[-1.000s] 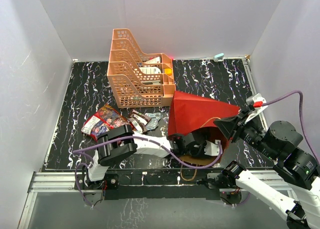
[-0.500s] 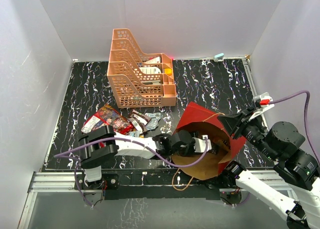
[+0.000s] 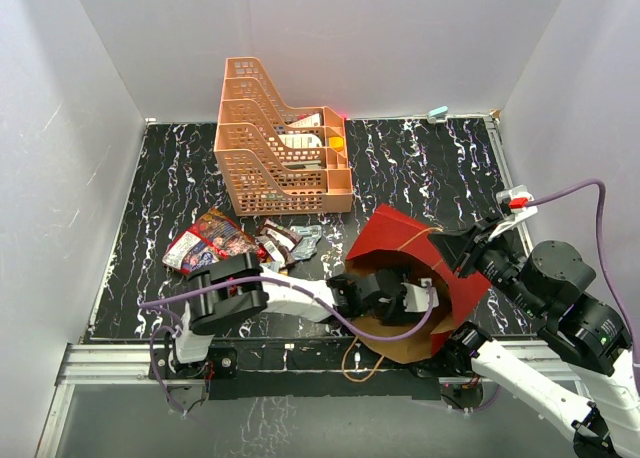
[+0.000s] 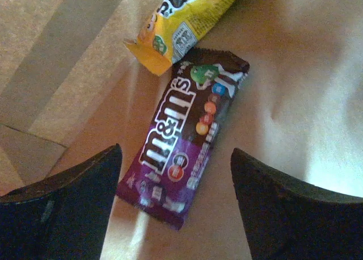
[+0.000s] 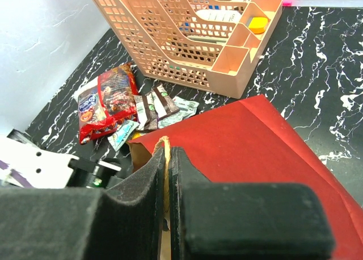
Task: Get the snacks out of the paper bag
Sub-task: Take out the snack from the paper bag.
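Left wrist: left fingers (image 4: 74,197) spread inside paper bag (image 4: 306,72), purple packet (image 4: 184,129) lying between them, long axis running away toward yellow packet (image 4: 181,21); right fingers (image 5: 130,192) pinch its cord (image 5: 165,152).

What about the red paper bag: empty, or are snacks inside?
Not empty: the left wrist view shows a purple packet and a yellow packet lying on the paper bag's brown inner wall.

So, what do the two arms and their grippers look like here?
Both arms, left arm and right arm, have white tube links between chunky black joint housings. A purple cable runs along each. The right wrist carries a small red-and-white tag. The fingers are matte black blocks.
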Controlling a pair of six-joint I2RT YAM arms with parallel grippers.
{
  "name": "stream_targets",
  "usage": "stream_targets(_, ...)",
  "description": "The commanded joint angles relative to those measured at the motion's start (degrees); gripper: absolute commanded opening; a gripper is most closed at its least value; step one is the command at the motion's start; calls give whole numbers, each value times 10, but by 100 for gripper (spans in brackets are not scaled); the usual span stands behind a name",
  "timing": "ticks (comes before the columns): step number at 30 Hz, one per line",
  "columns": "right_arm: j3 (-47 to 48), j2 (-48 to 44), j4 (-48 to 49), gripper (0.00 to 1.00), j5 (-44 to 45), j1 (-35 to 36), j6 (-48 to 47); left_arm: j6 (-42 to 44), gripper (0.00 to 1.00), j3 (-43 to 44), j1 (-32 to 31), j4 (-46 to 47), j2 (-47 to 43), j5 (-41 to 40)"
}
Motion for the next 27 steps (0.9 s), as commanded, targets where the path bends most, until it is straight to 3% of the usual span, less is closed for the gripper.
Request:
stream_targets(1, 2, -7, 46, 7, -2, 3, 4, -10, 81, 54, 0, 27, 42, -47)
stream_targets(5, -1, -2, 44, 7, -4, 3, 2, -25, 97, 96, 6, -14, 69, -38)
stream_targets(11, -7, -8, 41, 7, -2, 3, 0, -65, 94, 133, 24, -116, 104, 58)
stream_targets(19, -15, -20, 38, 7, 7, 3, 1, -94, 71, 138, 37, -159, 119, 67)
stream_targets(27, -25, -28, 36, 7, 17, 3, 2, -88, 32, 129, 40, -172, 105, 46)
